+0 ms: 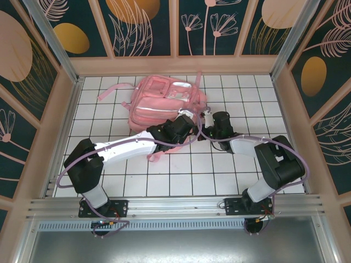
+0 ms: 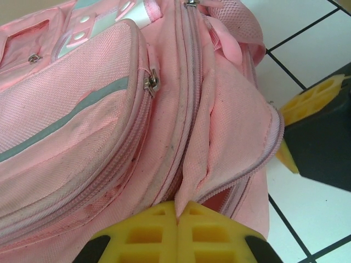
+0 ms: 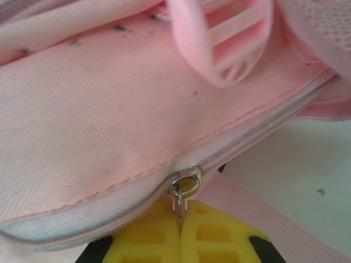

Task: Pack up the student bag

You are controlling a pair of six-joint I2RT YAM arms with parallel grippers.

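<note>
1. Yellow fingers [image 2: 145,236] of the left gripper [image 2: 176,215] are pressed together, with a fold of the student bag [image 1: 159,101] pinched between their tips, just right of the bag's front pocket.
2. Closed just as tightly, the right gripper [image 3: 181,216] has its tips clamped on the metal zip pull [image 3: 184,187], which hangs from a zip line along the bag's edge.
3. Seen from above, the bag lies on the white tiled table [image 1: 164,175] with its pockets facing up, and both arms reach from the near edge to its near right corner.
4. At that corner the two grippers sit close beside each other, the left one to the left, both touching the bag.
5. A grey reflective strip [image 2: 66,118] crosses the bag's front pocket, left of the pinched fold.
6. A pink plastic buckle [image 3: 233,41] rests on the bag's fabric above the zip pull.
7. A thin pink strap [image 1: 112,90] trails from the bag's far left side onto the tiles.
</note>
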